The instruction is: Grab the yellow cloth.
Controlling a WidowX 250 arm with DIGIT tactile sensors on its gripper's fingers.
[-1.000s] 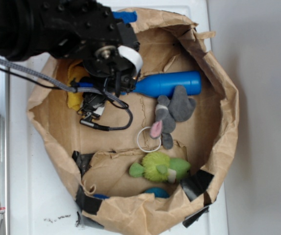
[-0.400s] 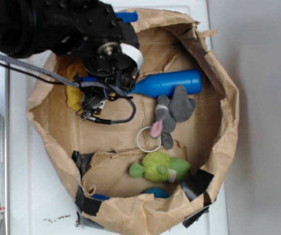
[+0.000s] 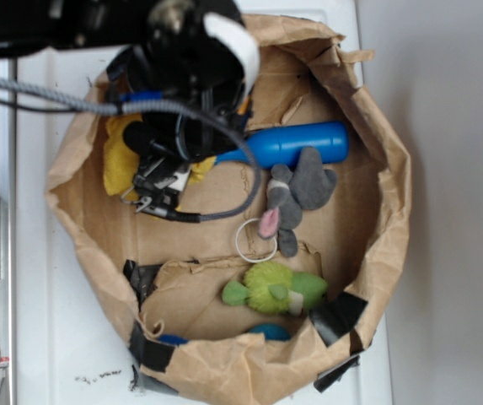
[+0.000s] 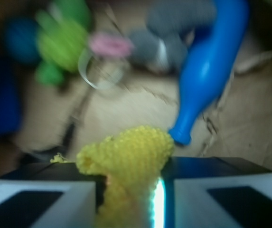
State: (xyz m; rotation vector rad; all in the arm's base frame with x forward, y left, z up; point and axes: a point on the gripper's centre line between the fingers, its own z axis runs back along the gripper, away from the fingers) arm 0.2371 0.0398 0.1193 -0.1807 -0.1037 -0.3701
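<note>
In the wrist view the gripper [image 4: 131, 190] is clamped on the yellow cloth [image 4: 126, 164], which bulges up from between the jaws toward the blue bottle [image 4: 211, 66]; its long axis cannot be told. In the exterior view the cloth [image 3: 119, 160] hangs at the bag's [image 3: 384, 169] upper left. Against 0.4 s ago, more cloth shows and the arm sits higher in frame.
</note>
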